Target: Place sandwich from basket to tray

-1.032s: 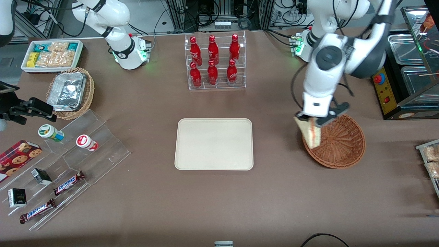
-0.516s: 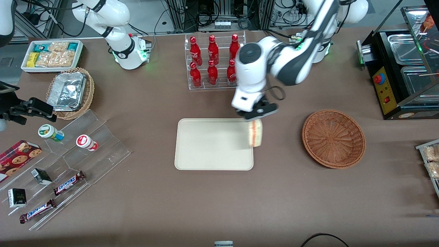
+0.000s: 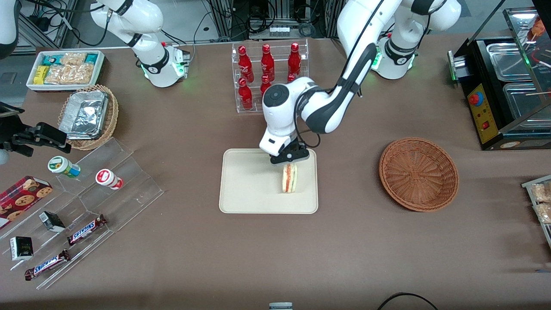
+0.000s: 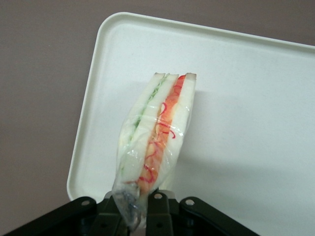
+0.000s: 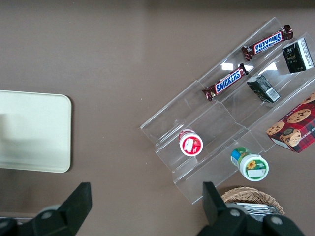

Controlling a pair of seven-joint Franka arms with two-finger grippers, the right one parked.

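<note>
In the front view, left of centre, the cream tray (image 3: 254, 189) lies flat on the brown table. Over the tray's right half, at mid-frame, the left arm's gripper (image 3: 289, 157) pinches the sandwich (image 3: 289, 178) by one end, fingers closed on the gathered film. The sandwich hangs below the gripper, above or just at the tray's surface; whether it touches cannot be told. Far to the right sits the reddish-brown wicker basket (image 3: 418, 174), with nothing in it.

In the front view the sandwich's long axis runs down the frame, from the gripper toward the front camera. The wrist view shows the sandwich (image 4: 156, 132) on edge, its striped cut face with green and red-orange filling turned to the camera, its free end pointing away from the fingers (image 4: 162, 216) over the tray (image 4: 256, 98).

It appears wrapped in clear film, so probably light, soft and somewhat slippery. A firm squeeze would likely crush the bread; a gentle hold on the film gathered at one end, as here, seems the sensible grip.
</note>
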